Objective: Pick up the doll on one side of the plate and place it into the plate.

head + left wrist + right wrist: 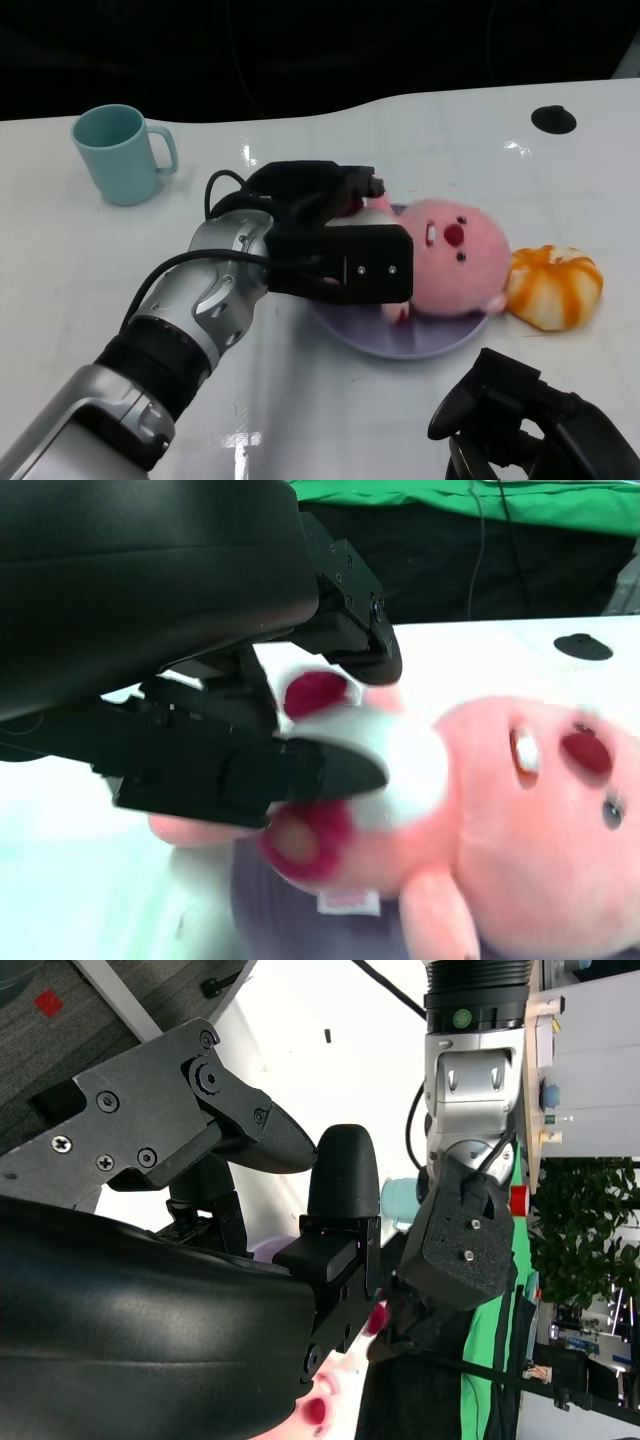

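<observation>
Doll [455, 262]: pink, lying on the purple plate [420, 342], head toward the orange toy [553, 286].
Left hand [335, 232]: fingers opening around the doll's white belly, likely to set it down.
Right hand [520, 420]: raised, away from the doll; nearly closed.
Room: cup [120, 153] far off; bare desk [60, 260] beside the plate.

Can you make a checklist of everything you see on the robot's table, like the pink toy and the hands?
Surface: white table, glossy.
Job's things: pink doll lying on the purple plate.
Clutter: teal mug; orange-and-white plush beside the plate; black round disc.
Hands: left hand opens around the doll; right hand holds nothing.
Cables: black cable on the left arm.
Surroundings: dark beyond the table.
</observation>
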Action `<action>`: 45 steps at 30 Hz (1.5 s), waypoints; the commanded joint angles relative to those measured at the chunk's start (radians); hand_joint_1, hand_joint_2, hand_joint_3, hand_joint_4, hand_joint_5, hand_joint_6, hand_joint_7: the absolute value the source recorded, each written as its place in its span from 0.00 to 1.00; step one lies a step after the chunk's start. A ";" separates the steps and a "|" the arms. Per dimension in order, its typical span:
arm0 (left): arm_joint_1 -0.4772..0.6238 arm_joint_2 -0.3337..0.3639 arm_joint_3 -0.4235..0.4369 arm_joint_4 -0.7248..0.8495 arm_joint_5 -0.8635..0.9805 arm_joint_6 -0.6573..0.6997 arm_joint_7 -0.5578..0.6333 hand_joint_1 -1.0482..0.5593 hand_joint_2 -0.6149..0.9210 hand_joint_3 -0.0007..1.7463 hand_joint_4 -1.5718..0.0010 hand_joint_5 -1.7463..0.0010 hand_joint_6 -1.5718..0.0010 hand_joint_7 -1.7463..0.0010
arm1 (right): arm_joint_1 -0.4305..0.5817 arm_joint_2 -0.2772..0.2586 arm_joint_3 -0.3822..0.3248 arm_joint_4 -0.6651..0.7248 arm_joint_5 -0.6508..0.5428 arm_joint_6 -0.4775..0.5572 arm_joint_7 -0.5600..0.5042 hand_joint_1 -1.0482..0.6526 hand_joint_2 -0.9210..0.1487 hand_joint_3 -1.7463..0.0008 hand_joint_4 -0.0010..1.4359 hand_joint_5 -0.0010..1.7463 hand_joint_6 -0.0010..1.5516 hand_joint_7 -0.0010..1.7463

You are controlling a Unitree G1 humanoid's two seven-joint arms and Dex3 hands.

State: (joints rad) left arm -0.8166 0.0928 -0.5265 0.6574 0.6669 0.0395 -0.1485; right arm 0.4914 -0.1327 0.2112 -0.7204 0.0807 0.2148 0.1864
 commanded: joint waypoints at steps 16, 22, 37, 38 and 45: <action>0.105 0.203 0.036 -0.349 -0.010 -0.037 -0.173 0.05 1.00 0.35 1.00 0.92 0.94 1.00 | -0.008 -0.007 -0.033 0.001 0.026 -0.004 0.006 0.47 0.30 0.36 0.44 1.00 0.34 0.85; 0.205 0.249 0.164 -0.511 -0.216 -0.052 -0.301 0.09 1.00 0.33 0.99 0.91 0.94 1.00 | -0.012 -0.010 -0.032 0.007 0.022 -0.007 0.006 0.47 0.30 0.36 0.44 1.00 0.34 0.85; 0.601 0.136 0.514 -0.861 -0.780 0.090 -0.288 0.40 1.00 0.16 0.68 0.43 0.56 0.84 | -0.017 -0.002 -0.016 0.011 0.002 -0.007 -0.005 0.48 0.30 0.36 0.44 1.00 0.35 0.84; 0.629 0.131 0.529 -0.888 -0.807 0.114 -0.283 0.42 1.00 0.16 0.66 0.42 0.54 0.83 | -0.017 -0.002 -0.016 0.011 0.001 -0.006 -0.006 0.48 0.30 0.36 0.44 1.00 0.35 0.84; 0.790 0.107 0.595 -1.023 -0.963 0.238 -0.262 0.54 0.77 0.56 0.59 0.29 0.57 0.49 | -0.020 -0.002 -0.013 0.019 -0.002 -0.010 -0.007 0.48 0.30 0.36 0.43 1.00 0.35 0.84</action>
State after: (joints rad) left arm -0.0545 0.1982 0.0471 -0.3394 -0.2702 0.2600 -0.4276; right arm 0.4703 -0.1293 0.1988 -0.7057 0.0797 0.2130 0.1820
